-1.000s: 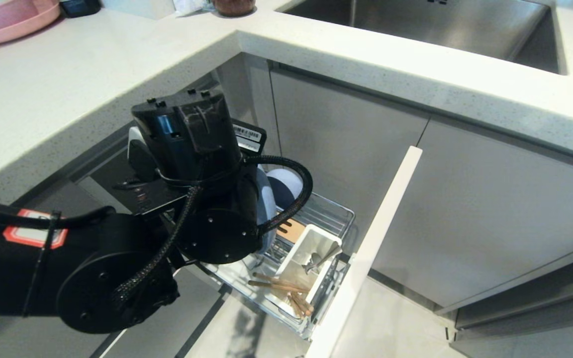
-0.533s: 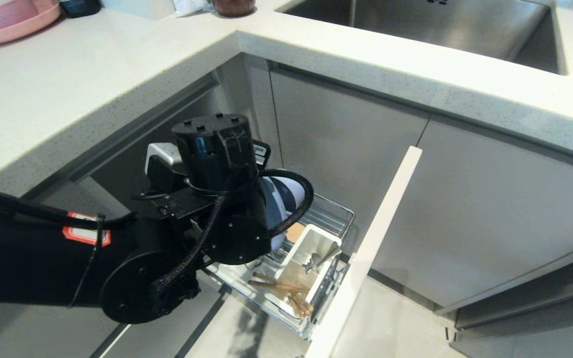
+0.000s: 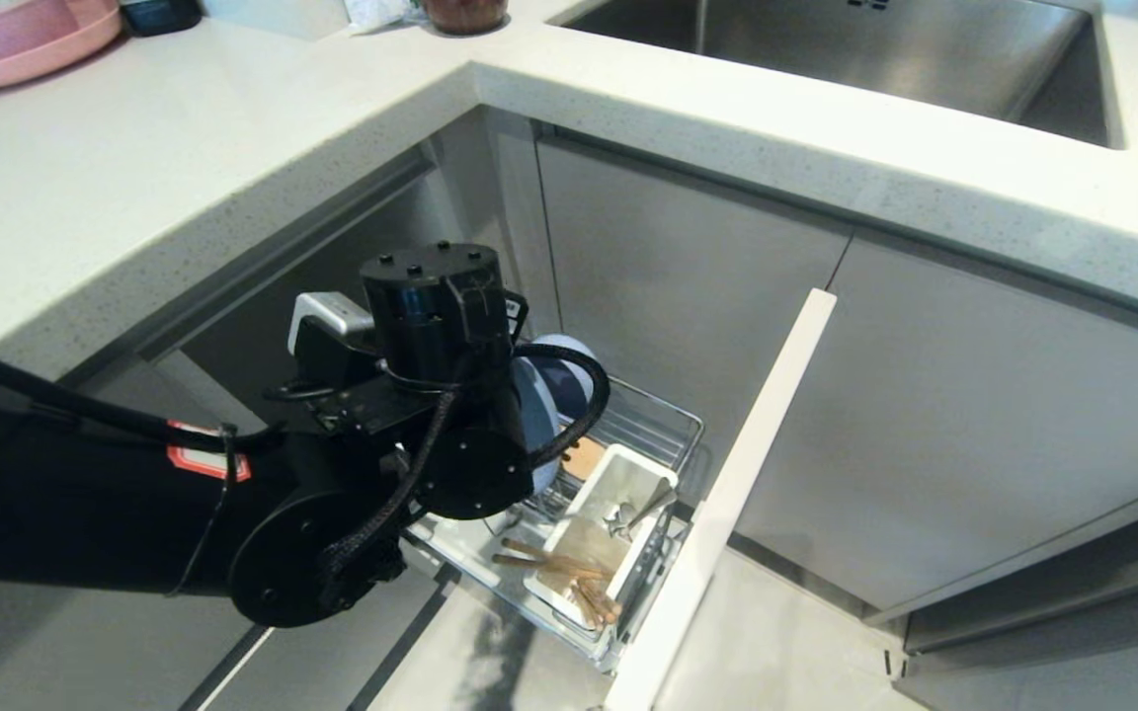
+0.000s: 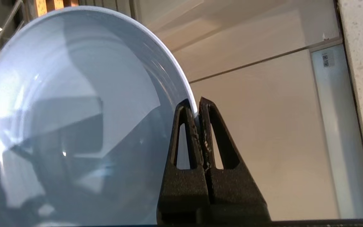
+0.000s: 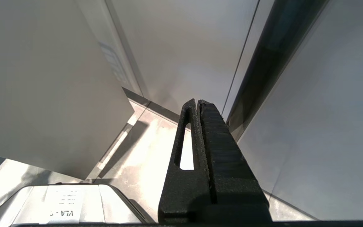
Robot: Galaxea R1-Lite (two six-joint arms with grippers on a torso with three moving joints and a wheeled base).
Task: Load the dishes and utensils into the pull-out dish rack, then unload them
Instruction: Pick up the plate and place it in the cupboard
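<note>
The left arm reaches low from the left over the pull-out dish rack (image 3: pixel 628 434), wrist bent down. Its left pincer (image 4: pixel 197 108) is clamped on the rim of the pale blue plate (image 4: pixel 74 119), held on edge above the rack's far end. The right pincer (image 5: pixel 198 104) is closed on nothing, beside cabinet fronts.

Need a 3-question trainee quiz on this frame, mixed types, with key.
1. True or false: the left gripper is shut on the plate rim.
2. Which holds the chopsticks? A) the sink B) the white caddy C) the counter
3. Fill in: the spoon sits in the ____.

Key: 1 true; 2 B; 3 caddy.
</note>
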